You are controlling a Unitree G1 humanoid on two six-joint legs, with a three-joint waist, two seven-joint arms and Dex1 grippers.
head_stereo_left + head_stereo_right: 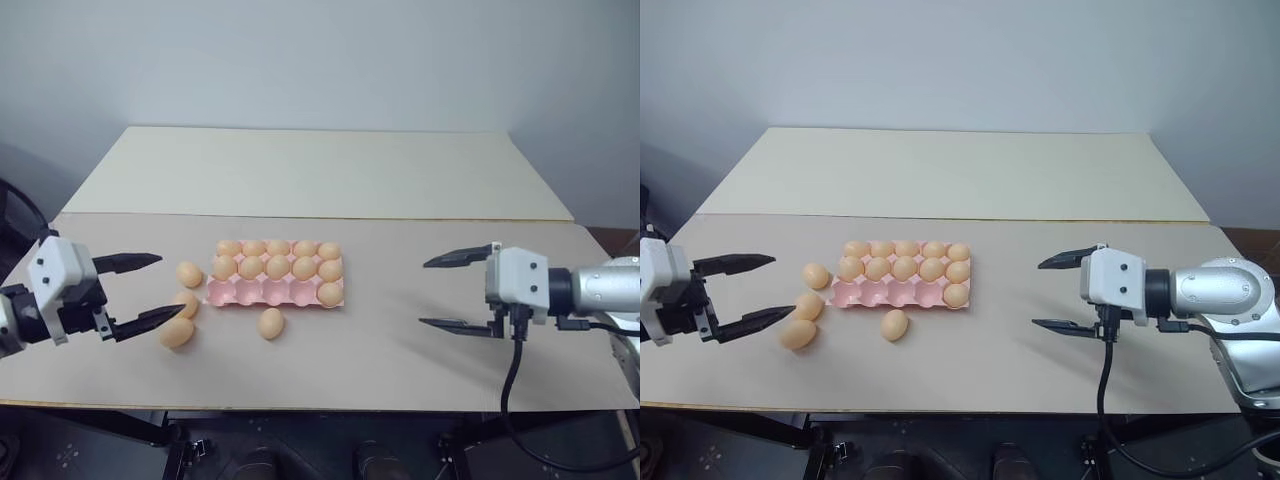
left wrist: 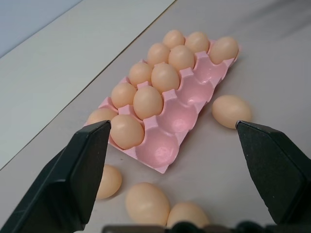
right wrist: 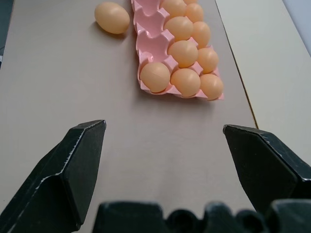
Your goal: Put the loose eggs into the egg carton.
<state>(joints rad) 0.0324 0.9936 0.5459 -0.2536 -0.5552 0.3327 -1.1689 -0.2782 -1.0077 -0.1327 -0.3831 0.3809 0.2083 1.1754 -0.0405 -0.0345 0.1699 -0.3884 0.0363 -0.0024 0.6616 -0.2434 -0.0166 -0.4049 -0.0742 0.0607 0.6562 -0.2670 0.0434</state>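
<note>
My left claw (image 1: 140,292) hangs wide apart beside three loose eggs (image 1: 177,331) on the surface (image 1: 380,340); a fourth (image 1: 270,323) lies just in front of the egg carton (image 1: 275,292), whose near row is mostly empty. I judge them smooth, brittle: pinch gently across the middle. Right claw (image 1: 455,292) gapes, empty.

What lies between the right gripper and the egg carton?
Nothing: bare table separates the right gripper from the carton, seen in both eye views.
</note>
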